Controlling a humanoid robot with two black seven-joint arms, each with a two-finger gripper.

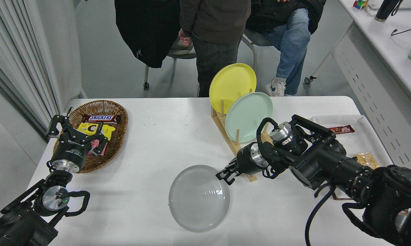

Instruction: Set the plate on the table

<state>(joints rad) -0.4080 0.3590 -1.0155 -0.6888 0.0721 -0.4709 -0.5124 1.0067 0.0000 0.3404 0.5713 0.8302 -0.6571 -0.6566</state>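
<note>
While the grey plate (199,198) lies flat near the table's (164,136) front edge
Right gripper (224,175) pinches its far rim, jaws narrow

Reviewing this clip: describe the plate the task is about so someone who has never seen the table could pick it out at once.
Start at the wooden rack right of centre on the white table, then look toward the near edge. The grey plate is there, below the right gripper. Unlike the yellow plate and the green plate, which stand upright in the rack, it is pale grey and out of the rack.
</note>
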